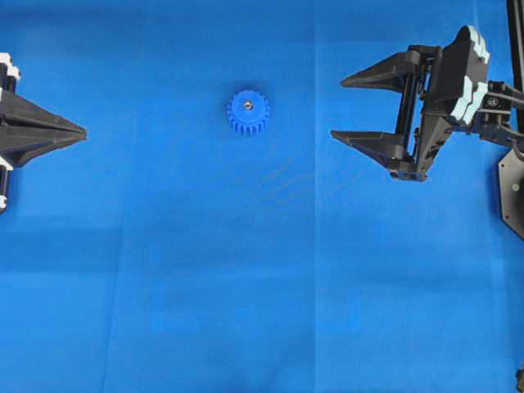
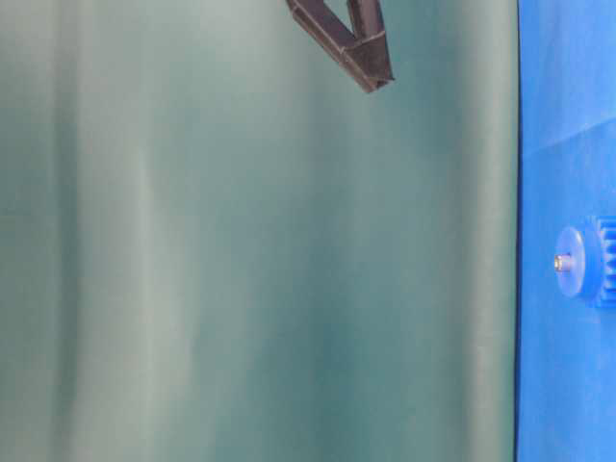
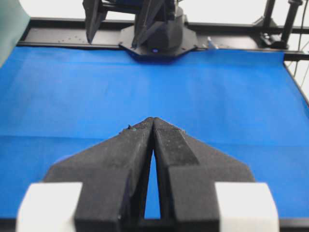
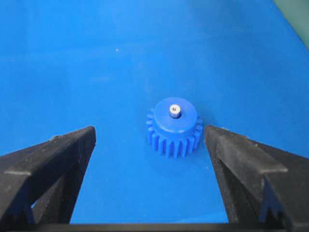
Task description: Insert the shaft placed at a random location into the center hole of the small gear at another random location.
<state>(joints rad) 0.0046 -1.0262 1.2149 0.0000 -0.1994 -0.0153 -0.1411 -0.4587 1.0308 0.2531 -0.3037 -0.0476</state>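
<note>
a: where is the gear [image 1: 248, 112]?

b: it lies flat on the blue cloth [image 1: 262, 286], a bit left of the middle and toward the top of the overhead view, well apart from both grippers. it is bright blue plastic, a shade darker than the cloth, with a ring of short square teeth and a smooth round hub on top.

a: and the shaft [image 4: 174, 110]?

b: it stands upright in the centre hole of the hub. only its top pokes out, a small silvery stub with a pale round end face. from above it reads as a shiny dot in the middle of the gear. in the table-level view, which is turned on its side, the pin sticks out from the hub face at the right edge.

a: can you see the hole itself?

b: no, the shaft fills it.

a: the right gripper [image 1: 350, 110]?

b: its two black fingers stand wide apart with nothing between them. it sits to the right of the gear, pointing toward it. in its wrist view the gear shows in the gap between the fingers, farther out, not touching either one.

a: the left gripper [image 1: 82, 133]?

b: at the left edge, fingers pressed together to a point, holding nothing. its wrist view shows only a thin slit between them near the base.
</note>
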